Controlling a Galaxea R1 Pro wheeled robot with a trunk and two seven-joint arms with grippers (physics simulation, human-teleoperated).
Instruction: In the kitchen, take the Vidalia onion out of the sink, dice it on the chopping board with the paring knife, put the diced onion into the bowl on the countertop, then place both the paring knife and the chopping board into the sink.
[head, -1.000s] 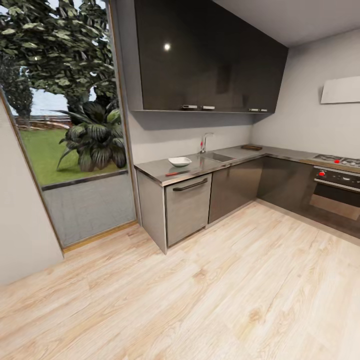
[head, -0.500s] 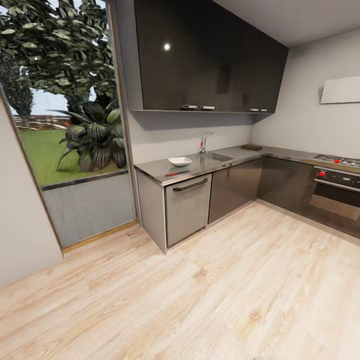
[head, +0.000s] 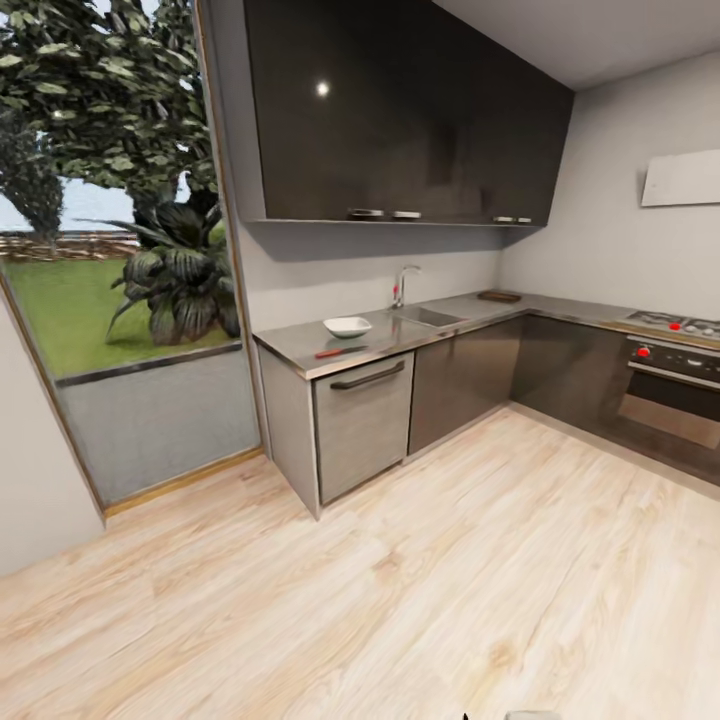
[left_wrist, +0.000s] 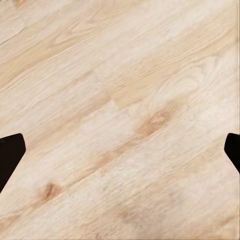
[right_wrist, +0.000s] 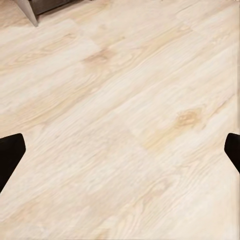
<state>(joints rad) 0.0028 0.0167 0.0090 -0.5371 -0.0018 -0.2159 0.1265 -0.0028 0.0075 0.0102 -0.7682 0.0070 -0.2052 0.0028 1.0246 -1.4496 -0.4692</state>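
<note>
The kitchen fills the head view, and its framing has shifted from the earlier pictures, so the camera has moved and the approach is under way. On the countertop (head: 385, 335) lie one bowl (head: 347, 326), one paring knife (head: 340, 351) and one chopping board (head: 499, 296); one sink (head: 430, 317) sits between. Both wrist views show jaws spread wide, empty, over the floor (left_wrist: 120, 110).

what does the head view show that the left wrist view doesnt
Head view alone: the countertop carrying the bowl, with the paring knife lying in front of it; the sink under a tap; the chopping board further along, near the corner.

Left wrist view alone: the left gripper, fingertips wide apart and empty, pointing at the floor.

Both: the light wooden floor.
</note>
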